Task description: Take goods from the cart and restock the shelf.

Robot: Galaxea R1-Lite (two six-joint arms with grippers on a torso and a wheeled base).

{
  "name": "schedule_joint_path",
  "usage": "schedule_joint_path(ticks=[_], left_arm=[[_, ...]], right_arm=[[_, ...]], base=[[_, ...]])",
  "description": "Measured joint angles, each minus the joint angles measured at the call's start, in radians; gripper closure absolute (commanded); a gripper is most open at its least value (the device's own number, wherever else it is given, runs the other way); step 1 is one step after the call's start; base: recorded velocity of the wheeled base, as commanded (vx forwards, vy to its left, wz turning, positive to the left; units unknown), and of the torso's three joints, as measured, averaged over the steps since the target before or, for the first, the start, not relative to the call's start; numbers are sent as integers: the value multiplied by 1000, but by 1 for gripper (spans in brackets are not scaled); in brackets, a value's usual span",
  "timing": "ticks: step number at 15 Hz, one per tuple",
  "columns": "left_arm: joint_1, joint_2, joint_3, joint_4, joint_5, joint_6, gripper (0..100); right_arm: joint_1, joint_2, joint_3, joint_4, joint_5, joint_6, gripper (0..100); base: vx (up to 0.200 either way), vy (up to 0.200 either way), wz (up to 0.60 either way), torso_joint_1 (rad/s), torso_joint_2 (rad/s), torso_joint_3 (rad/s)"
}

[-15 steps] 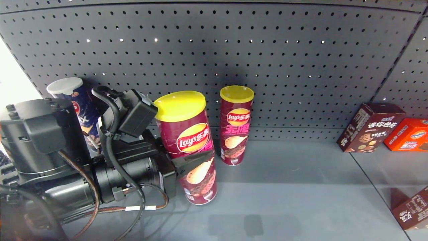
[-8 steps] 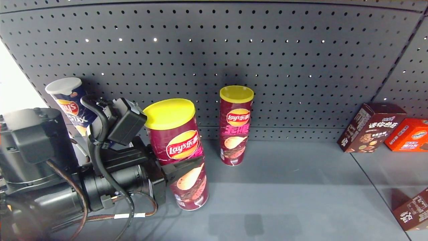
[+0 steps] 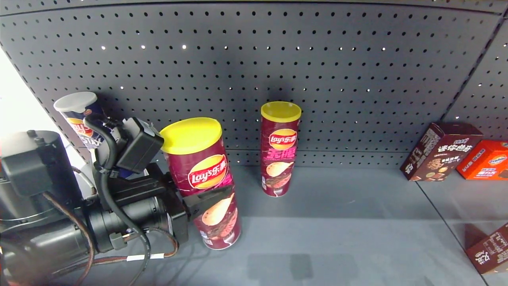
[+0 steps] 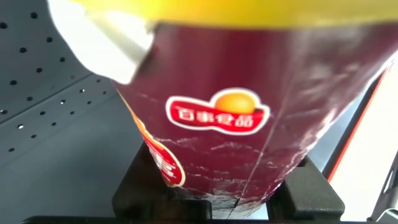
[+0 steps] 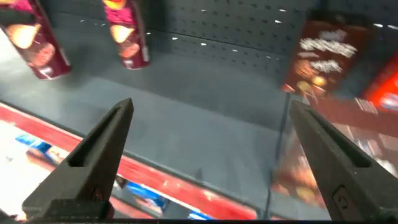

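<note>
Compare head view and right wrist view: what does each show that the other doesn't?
Head view: left gripper shut on a yellow-lidded maroon can, plus a blue can behind that arm. Right wrist view: right gripper with fingers apart, holding nothing, and a red strip along the shelf's front edge. Both: the held maroon can, the second maroon can upright by the pegboard, the brown box, and the grey shelf floor.

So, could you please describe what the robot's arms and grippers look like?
The left arm is matte black with bulky cylindrical joints, a boxy black camera module on the wrist, a looping black cable, a brown braided cable and a white tag. The left gripper has flat black fingers. The right gripper has two dark grey, wedge-shaped fingers.
</note>
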Motion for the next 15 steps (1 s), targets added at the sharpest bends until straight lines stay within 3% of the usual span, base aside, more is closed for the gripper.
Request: schedule_joint_path(ticks=[5, 10, 15], left_arm=[[14, -5, 3, 0, 0, 0, 100], [15, -7, 5, 0, 1, 0, 100], [15, -7, 3, 0, 1, -1, 100]], right_arm=[[72, 296, -124, -164, 21, -51, 0], [211, 508, -172, -203, 33, -124, 0], [246, 713, -212, -400, 45, -124, 0]], base=[[0, 0, 0, 0, 0, 0], [0, 0, 0, 0, 0, 0], [0, 0, 0, 0, 0, 0]])
